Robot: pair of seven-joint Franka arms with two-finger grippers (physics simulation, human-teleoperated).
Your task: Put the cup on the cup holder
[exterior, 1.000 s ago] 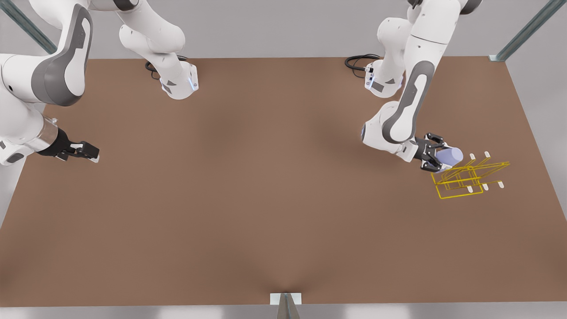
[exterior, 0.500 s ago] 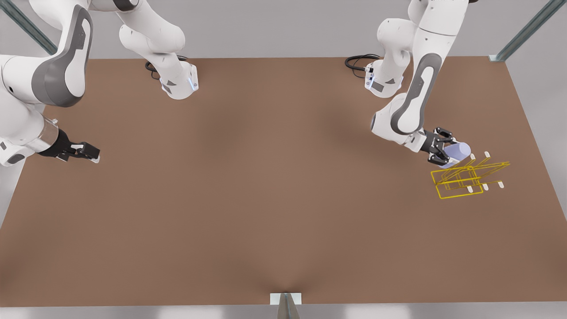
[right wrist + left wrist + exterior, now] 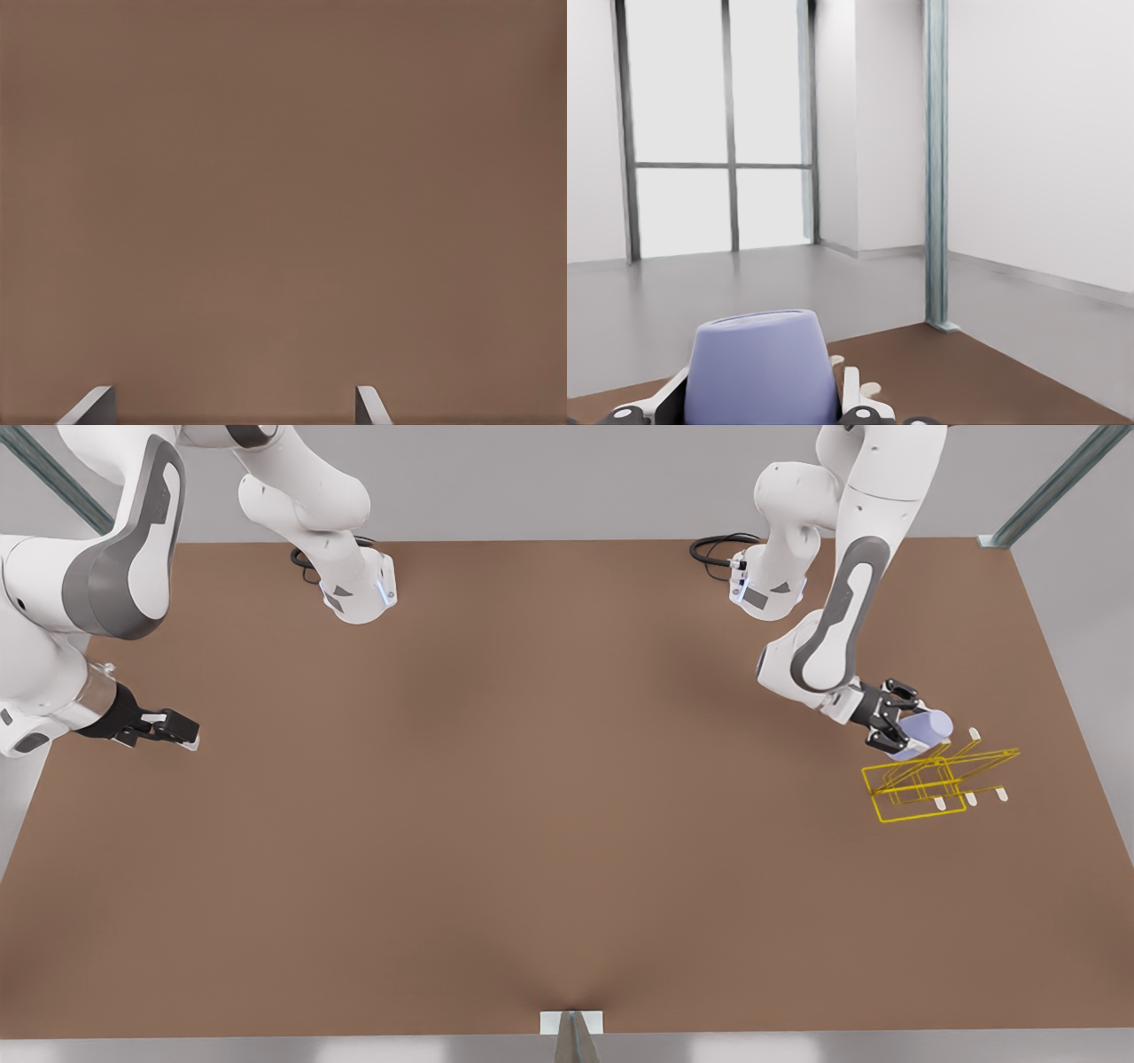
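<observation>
We have the cup (image 3: 927, 730) clamped in the left end effector (image 3: 905, 724), turned upside down above the back edge of the cup holder (image 3: 921, 786), close to one of its white-tipped prongs (image 3: 974, 734) at the front view's right. In the left wrist view the cup (image 3: 762, 365) sits between our fingers (image 3: 852, 393). The risk, we judge, is misalignment: if the cup's mouth misses the prong tip, its rim could catch the thin wire and shove or tip the light rack across the table (image 3: 532, 824). Releasing early could drop the cup through the frame. Our right end effector (image 3: 174, 728) waits well apart, fingers (image 3: 370, 405) spread and empty.
</observation>
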